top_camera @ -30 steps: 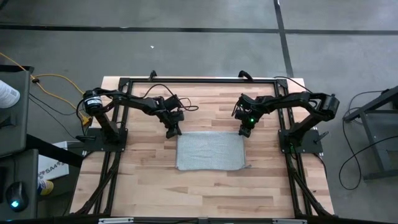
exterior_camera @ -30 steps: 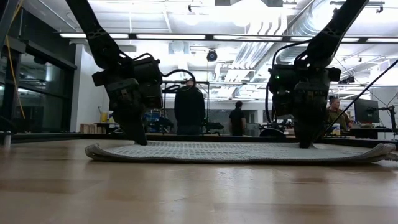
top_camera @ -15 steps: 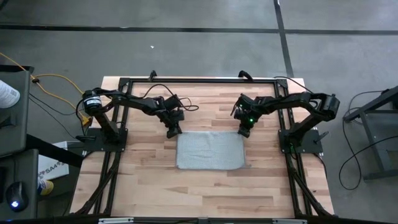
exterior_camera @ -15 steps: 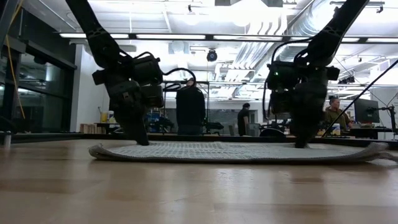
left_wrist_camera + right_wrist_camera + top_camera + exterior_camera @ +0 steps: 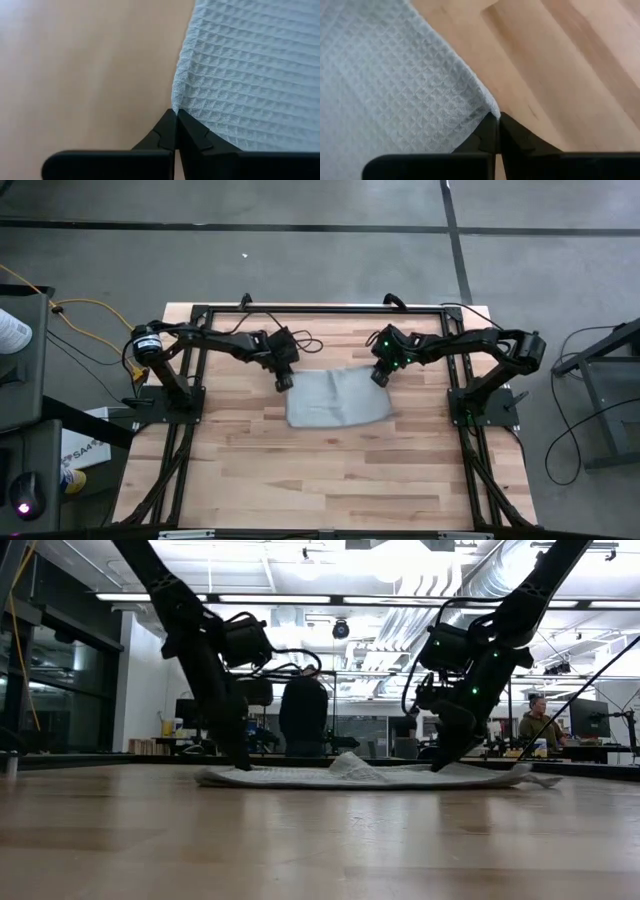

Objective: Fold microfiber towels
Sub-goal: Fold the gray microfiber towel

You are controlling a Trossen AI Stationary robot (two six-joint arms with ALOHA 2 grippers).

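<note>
You have the wooden table (image 5: pixel 240 470) with the light grey microfiber towel (image 5: pixel 335 402) lying near its middle, its far edge drawn up and rumpled between the two arms. The left gripper (image 5: pixel 284 382) sits at the towel's far left corner, and the right gripper (image 5: pixel 379 377) at the far right corner. In each wrist view the dark fingers (image 5: pixel 167 131) are pressed together with the cloth's corner pinched between them — both jaws closed on the towel. From the low view the far edge barely clears the tabletop, with a small peak in the middle. By my reading you are at the start of the first fold. Next, lift both corners evenly and carry them toward the near edge — keep the cloth taut so it lays flat.
</note>
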